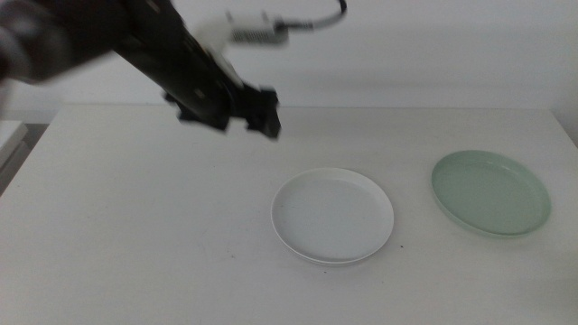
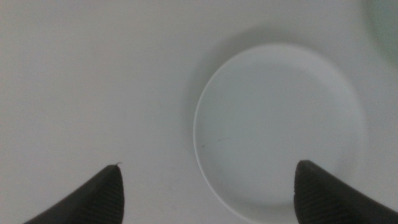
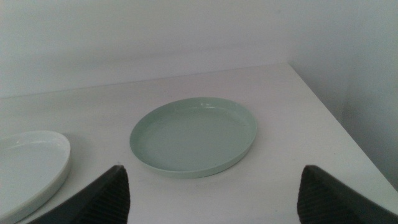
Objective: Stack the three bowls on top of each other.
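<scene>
Two bowls are visible to me, the white bowl point(image 1: 332, 215) nearest the camera at mid-table and the pale green bowl point(image 1: 490, 191) apart from it toward the right edge; I see no grey bowl, possibly because it sits under the white one, though I cannot tell. Farther back, my left gripper point(image 1: 263, 118) hangs above the table beyond the white bowl, jaws spread wide and empty. My right gripper point(image 3: 211, 205), out of the middle view, faces the green bowl with jaws wide and empty, well placed, I judge, to collect it.

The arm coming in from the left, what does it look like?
A thick, dark, boxy left arm ending in a blocky black claw. A white camera block sits on top, with a dark cable looping behind. In both wrist views, the claw tips are dark, pointed wedges.
</scene>
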Motion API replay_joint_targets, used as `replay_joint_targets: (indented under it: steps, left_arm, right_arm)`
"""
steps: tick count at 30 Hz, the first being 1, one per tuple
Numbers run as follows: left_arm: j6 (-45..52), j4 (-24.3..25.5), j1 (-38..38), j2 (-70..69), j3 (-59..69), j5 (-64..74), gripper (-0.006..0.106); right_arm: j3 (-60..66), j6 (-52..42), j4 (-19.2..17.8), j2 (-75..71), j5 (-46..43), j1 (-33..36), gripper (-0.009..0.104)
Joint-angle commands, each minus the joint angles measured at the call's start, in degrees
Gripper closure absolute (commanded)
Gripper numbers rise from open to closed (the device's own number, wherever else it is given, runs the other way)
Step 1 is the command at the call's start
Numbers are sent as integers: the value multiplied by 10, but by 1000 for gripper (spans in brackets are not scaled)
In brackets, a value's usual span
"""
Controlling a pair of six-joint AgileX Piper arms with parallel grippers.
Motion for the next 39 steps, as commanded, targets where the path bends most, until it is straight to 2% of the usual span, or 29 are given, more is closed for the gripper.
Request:
replay_joint_targets:
  steps: [1, 5, 19, 25, 39]
  left_arm:
    - [34, 6, 1, -68, 11, 19, 7]
    - [99, 4, 1, -186, 49, 20, 7]
    - [96, -31, 1, -509, 141, 99, 7]
    - [83, -36, 1, -560, 153, 127, 7]
    - [83, -41, 1, -564, 153, 96, 7]
  right_arm:
    - [2, -3, -4, -3, -4, -3, 20]
    - [2, -3, -4, -3, -4, -3, 20]
    - [2, -3, -4, -3, -4, -3, 20]
    - [2, -3, -4, -3, -4, -3, 20]
    - [2, -3, -4, -3, -4, -3, 20]
